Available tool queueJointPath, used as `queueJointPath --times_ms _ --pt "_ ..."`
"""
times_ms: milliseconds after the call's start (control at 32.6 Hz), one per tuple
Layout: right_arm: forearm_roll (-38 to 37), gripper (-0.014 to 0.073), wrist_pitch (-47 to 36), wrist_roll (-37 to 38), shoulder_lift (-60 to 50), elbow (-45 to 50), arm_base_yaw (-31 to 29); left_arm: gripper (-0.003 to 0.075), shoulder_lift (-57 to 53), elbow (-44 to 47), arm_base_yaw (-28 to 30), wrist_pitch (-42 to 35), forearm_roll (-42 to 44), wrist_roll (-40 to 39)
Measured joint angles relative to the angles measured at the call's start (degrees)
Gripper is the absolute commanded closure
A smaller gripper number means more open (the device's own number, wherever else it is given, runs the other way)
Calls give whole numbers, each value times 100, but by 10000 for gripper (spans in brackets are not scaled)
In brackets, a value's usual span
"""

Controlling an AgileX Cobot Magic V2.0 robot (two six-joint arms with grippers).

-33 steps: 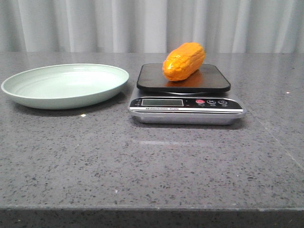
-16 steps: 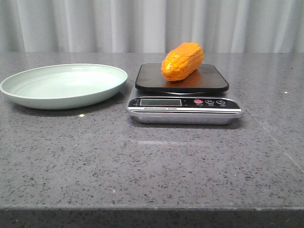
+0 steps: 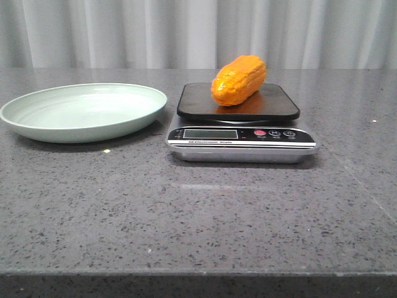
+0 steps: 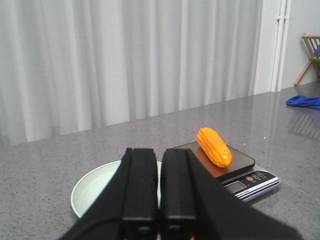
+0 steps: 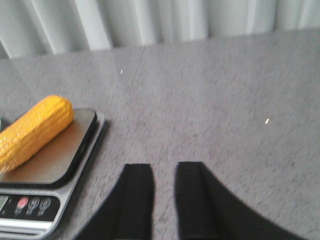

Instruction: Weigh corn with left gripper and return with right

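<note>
We see the corn [image 3: 239, 79] lying on its side on the dark platform of the scale [image 3: 242, 131], which stands near the middle of the grey speckled surface [image 3: 198, 217]. The cob lies diagonally, with one end toward the near left and the other toward the far right, and nothing holds it. Just to the left of the scale is a pale green plate [image 3: 84, 112]; its rim is very near the scale, but we cannot tell if they touch.

In the left wrist view, the left end effector [image 4: 160, 190] is above the surface, well apart from the corn [image 4: 214, 146] and on the near side of the plate [image 4: 95, 187]. Its two black fingers are almost together, with only a thin slit between them, and they hold nothing.

In the right wrist view, the right end effector [image 5: 164, 200] is to the right of the scale [image 5: 47, 180], apart from the corn [image 5: 32, 132]. Its fingers have a narrow gap between them and they grip nothing. This picture is a little blurred.

White curtains [image 3: 198, 31] hang behind the surface.
</note>
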Motion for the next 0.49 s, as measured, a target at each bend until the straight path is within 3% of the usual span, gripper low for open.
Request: queueJointPath --times_ms 92,491 --pt "76 -31 348 0 284 -197 187 594 0 0 0 0 0 0" --pt "782 -8 1379 129 2508 -2378 1633 594 0 0 0 0 0 2"
